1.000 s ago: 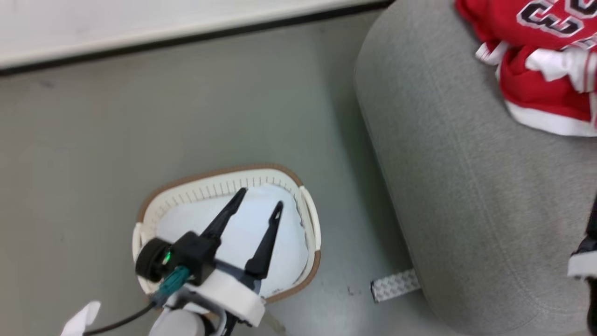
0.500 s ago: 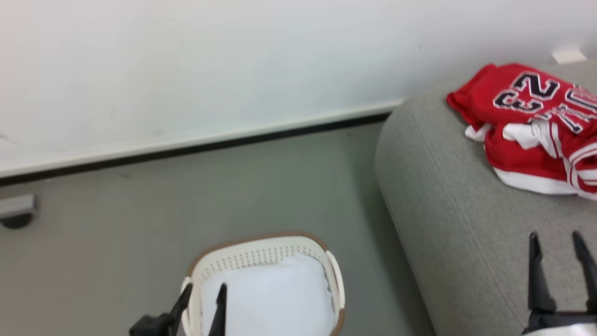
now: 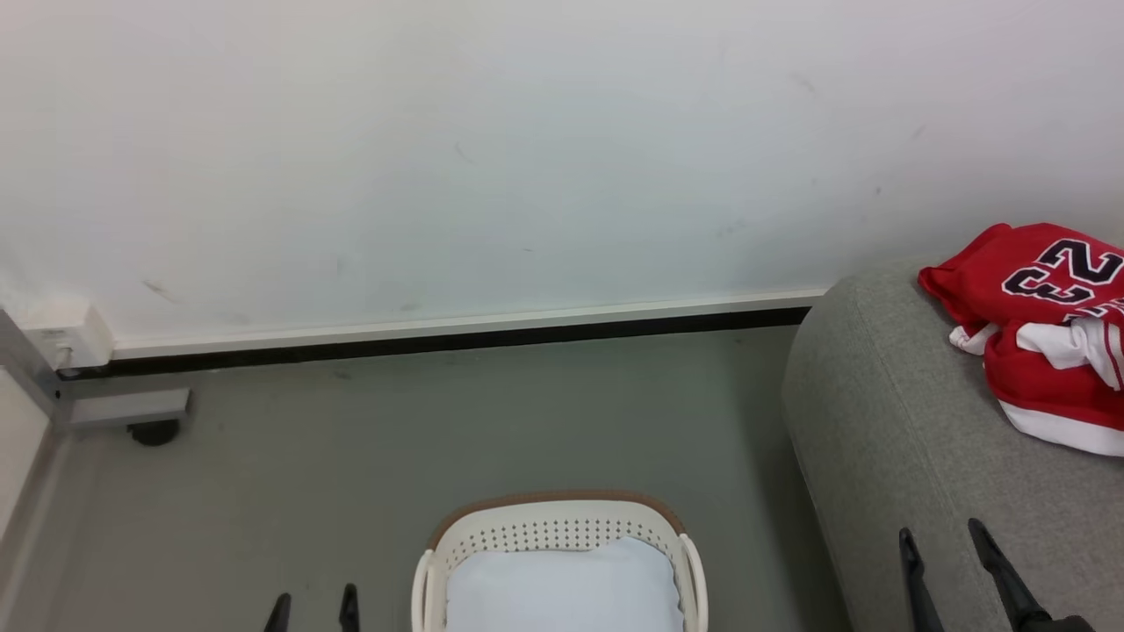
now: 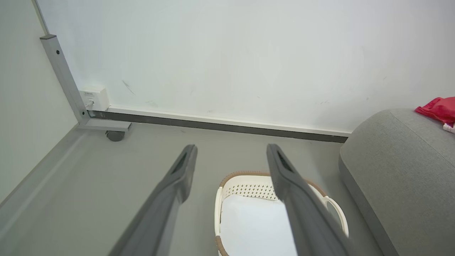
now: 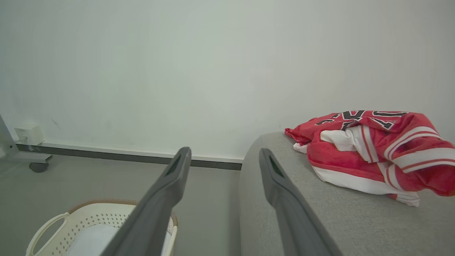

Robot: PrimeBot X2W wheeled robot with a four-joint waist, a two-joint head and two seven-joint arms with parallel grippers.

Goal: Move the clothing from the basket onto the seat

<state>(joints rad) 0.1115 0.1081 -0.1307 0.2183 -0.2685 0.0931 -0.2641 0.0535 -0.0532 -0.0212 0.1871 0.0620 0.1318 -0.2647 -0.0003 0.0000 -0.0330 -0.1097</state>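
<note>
Right tool (image 3: pixel 951 535) empty above the seat (image 3: pixel 887 439); clothing (image 3: pixel 1045 329) reads "23".

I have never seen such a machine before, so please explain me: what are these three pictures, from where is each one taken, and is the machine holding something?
This is a wheeled robot with two arms, each ending in a gripper with two long dark fingers. One picture comes from a camera on its head, looking forward and down. The other two come from cameras on its wrists, looking along the fingers.

In the head view, the left gripper shows at the bottom left and the right gripper at the bottom right. Both are open and hold nothing.

On the floor stands the basket, with a white pad inside it. The clothing, red with white trim and the number 23, lies on the seat, a grey sofa. No red clothing shows in the basket.
</note>
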